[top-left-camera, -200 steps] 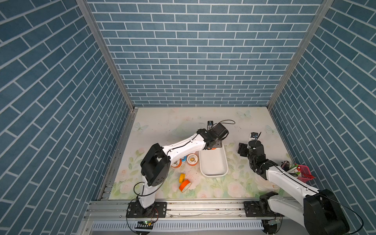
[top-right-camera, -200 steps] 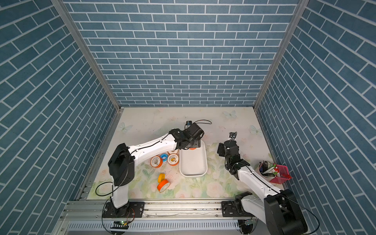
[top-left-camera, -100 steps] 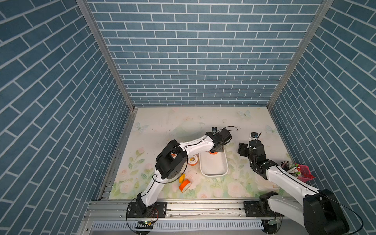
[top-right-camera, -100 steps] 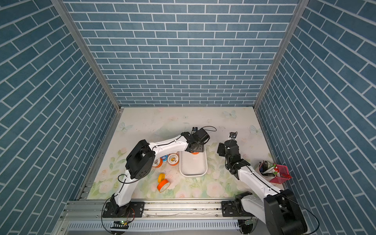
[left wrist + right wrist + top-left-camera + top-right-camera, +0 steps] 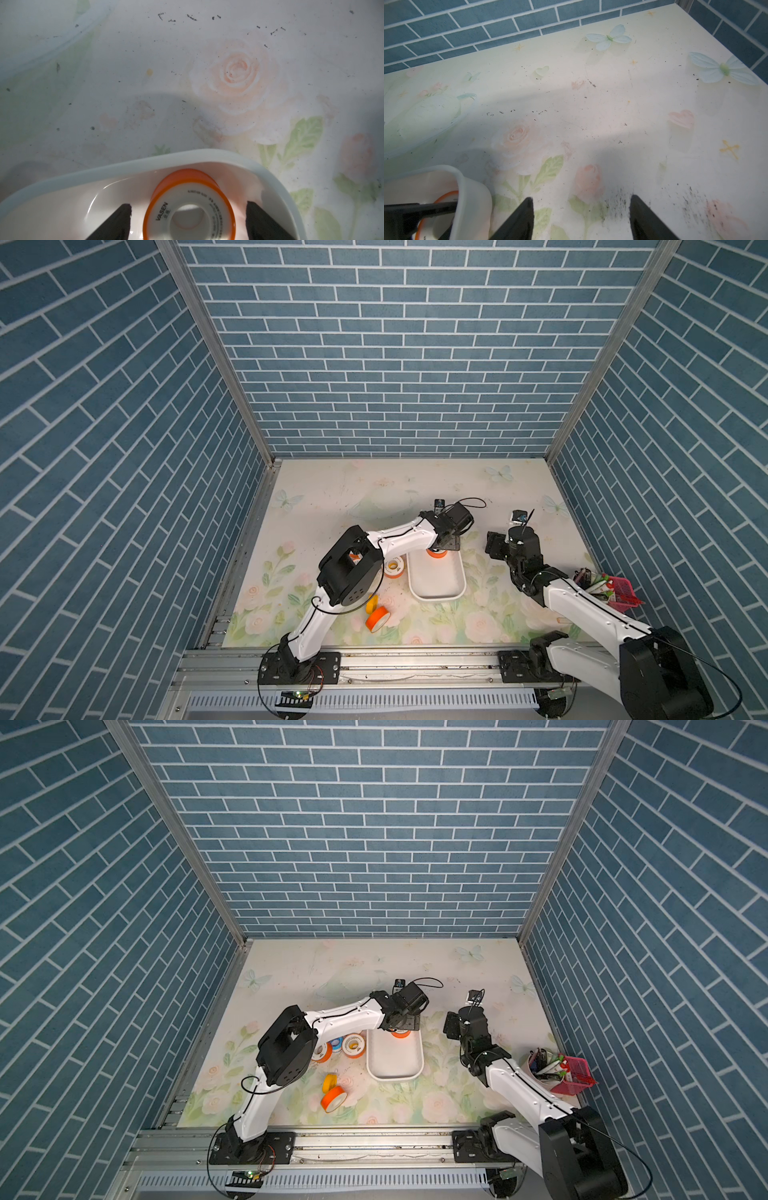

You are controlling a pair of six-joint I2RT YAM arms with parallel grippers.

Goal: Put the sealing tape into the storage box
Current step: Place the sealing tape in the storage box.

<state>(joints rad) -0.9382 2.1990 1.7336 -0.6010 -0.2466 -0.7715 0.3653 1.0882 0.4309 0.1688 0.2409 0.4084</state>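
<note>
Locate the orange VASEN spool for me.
In the left wrist view, the orange spool lies inside the storage box at its far end, between the left end effector's open fingers, touching neither.

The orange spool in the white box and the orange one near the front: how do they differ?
The boxed spool lies flat, hole up, in the box; front spool sits tipped on the table. The left gripper straddles the boxed spool, not the front spool. Both are orange.

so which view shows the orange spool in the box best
The left wrist view: the orange spool is close, white face and centre hole clear, inside the storage box. Both top views show only an orange sliver; the right wrist view, a rim arc.
</note>
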